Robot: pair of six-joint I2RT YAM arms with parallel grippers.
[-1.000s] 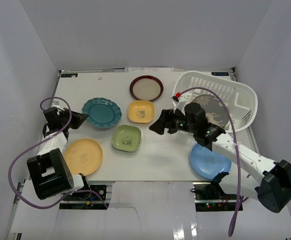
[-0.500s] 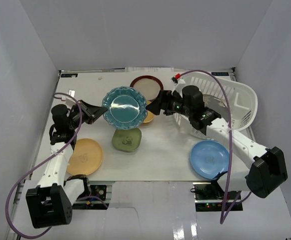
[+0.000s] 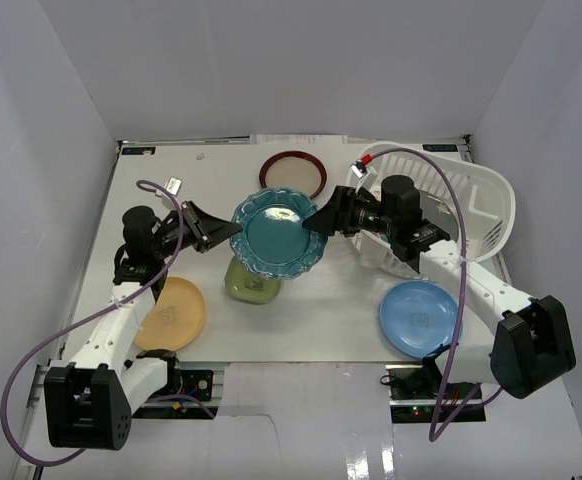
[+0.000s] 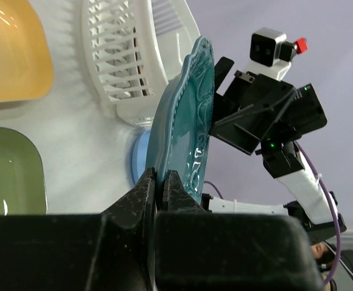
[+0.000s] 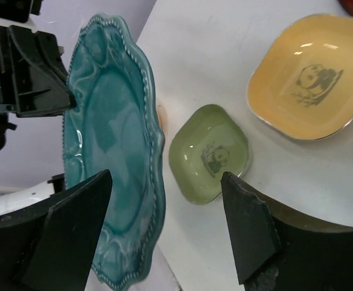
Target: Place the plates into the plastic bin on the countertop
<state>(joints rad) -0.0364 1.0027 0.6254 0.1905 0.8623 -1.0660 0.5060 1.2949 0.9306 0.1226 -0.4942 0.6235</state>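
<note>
My left gripper (image 3: 227, 232) is shut on the left rim of the teal scalloped plate (image 3: 279, 237) and holds it tilted in the air over the middle of the countertop (image 3: 341, 290). In the left wrist view my fingers (image 4: 145, 193) pinch the plate's edge (image 4: 185, 121). My right gripper (image 3: 321, 221) is open at the plate's right rim. In the right wrist view the plate's edge (image 5: 113, 151) lies between my spread fingers (image 5: 249, 230), and the gripper (image 5: 164, 233) holds nothing. The white plastic bin (image 3: 476, 200) stands at the back right.
On the countertop lie a dark-red rimmed plate (image 3: 293, 175), a blue plate (image 3: 419, 318), a round yellow plate (image 3: 171, 313) and a green square plate (image 3: 251, 283). A yellow square plate (image 5: 310, 76) lies under the lifted plate. White walls close in the sides.
My left gripper has lifted the teal plate off the countertop and carried it right towards the middle. My right gripper has moved back and up to the plate's right rim.
</note>
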